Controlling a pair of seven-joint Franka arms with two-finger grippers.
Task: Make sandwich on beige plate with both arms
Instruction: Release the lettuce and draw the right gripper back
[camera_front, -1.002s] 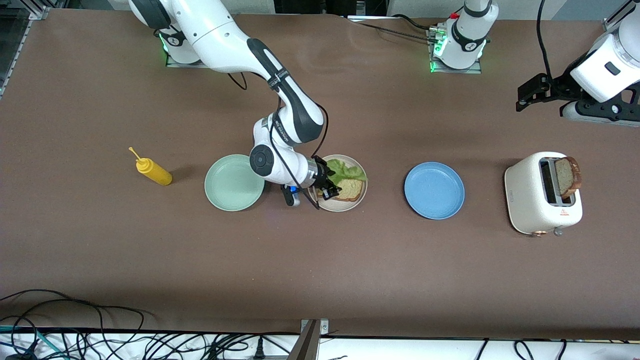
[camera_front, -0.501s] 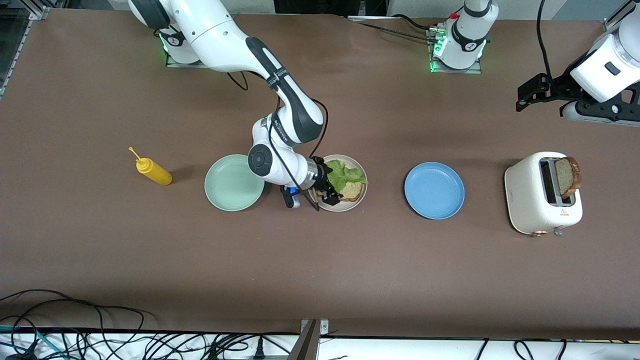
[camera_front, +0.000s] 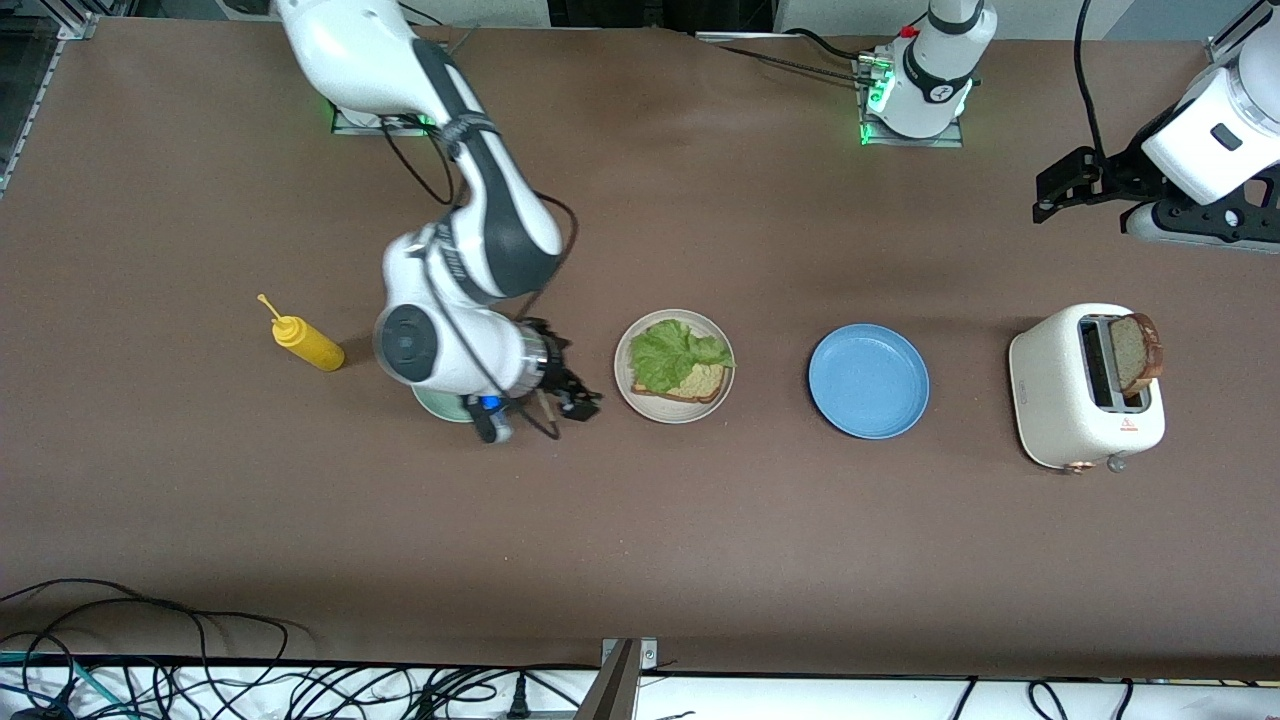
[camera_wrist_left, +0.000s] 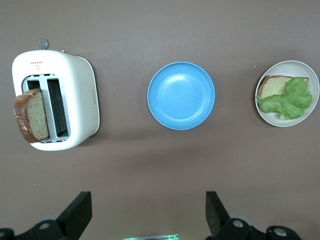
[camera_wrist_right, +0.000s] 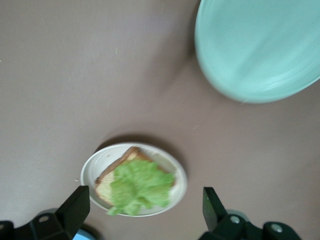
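My right claw (camera_front: 570, 400) hangs empty with its fingers spread wide, up over the counter (camera_front: 640, 540) between the mint-green plate (camera_front: 440, 405) and the beige plate (camera_front: 674, 366). From its wrist I look down on both plates, with nothing between my fingers. A second ago this claw was low at the beige plate's rim, right at the food; now it has pulled away toward the right arm's end and covers most of the mint-green plate.

On the beige plate lies one bread slice (camera_front: 697, 382) with the lettuce leaf (camera_front: 676, 352) spread on top. A second ago the leaf sat bunched at one edge of the bread; now it covers most of the slice. So the sandwich is half built: base and lettuce down, lid missing.

That lid looks to be the second slice (camera_front: 1136, 352), standing up out of the toaster (camera_front: 1085, 385) near the left arm's end, past the blue plate (camera_front: 868, 380). My left claw (camera_front: 1075, 185) waits open, high over the counter above the toaster. The next move, I judge, is my right claw's job: go over to the yellow mustard bottle.
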